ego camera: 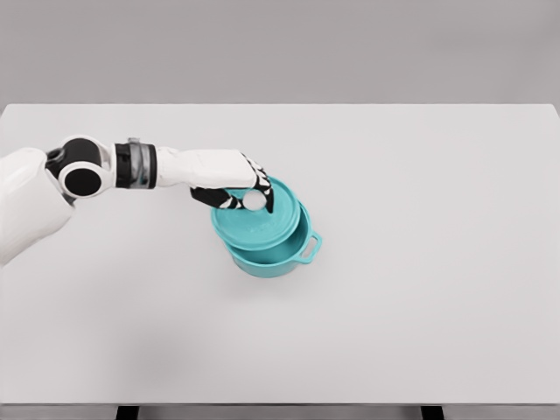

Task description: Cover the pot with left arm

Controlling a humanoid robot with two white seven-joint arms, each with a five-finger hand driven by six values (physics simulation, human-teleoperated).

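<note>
The left hand (241, 188) was clamped on the knob of the lid (255, 223), which sat shifted on the pot (278, 255); released so, it might slide off.

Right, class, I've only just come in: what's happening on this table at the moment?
The robot's left hand grips the white knob of a teal lid and holds it over a teal pot on the white table. The lid sits tilted and off to the left, so the pot isn't properly covered yet. No right arm is visible.
</note>
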